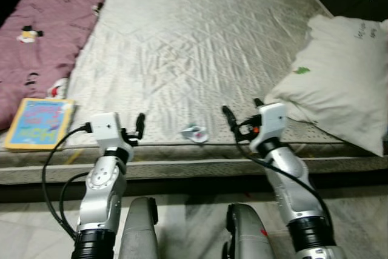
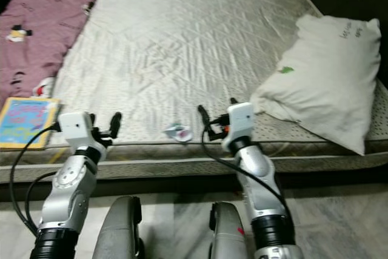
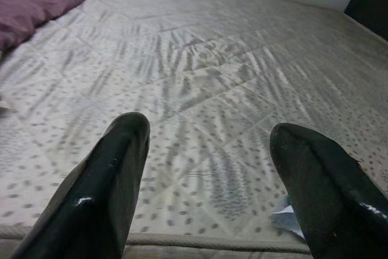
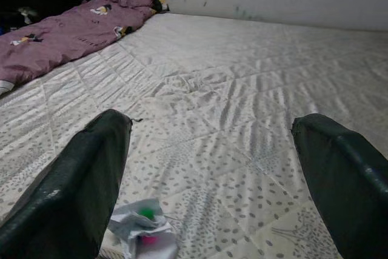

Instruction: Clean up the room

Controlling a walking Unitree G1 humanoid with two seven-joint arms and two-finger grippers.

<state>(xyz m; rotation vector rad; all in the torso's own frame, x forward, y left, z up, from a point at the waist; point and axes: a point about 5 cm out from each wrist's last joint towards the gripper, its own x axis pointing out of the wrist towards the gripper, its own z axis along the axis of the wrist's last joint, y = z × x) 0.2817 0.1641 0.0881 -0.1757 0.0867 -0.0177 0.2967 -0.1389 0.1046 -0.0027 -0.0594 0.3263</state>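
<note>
Tools hover over the near edge of the bed: the left tool (image 1: pixel 138 127) and the right tool (image 1: pixel 233 118) both stand wide apart and empty. Between them, near the edge of the grey-patterned quilted mattress (image 1: pixel 194 40), lies a small crumpled white paper scrap (image 1: pixel 194 133) with green and pink marks. Further out, a colourful picture book (image 1: pixel 39 123) rests beside a maroon blanket (image 1: pixel 42 22) on the left, and a cream pillow (image 1: pixel 339 77) lies on the right.
</note>
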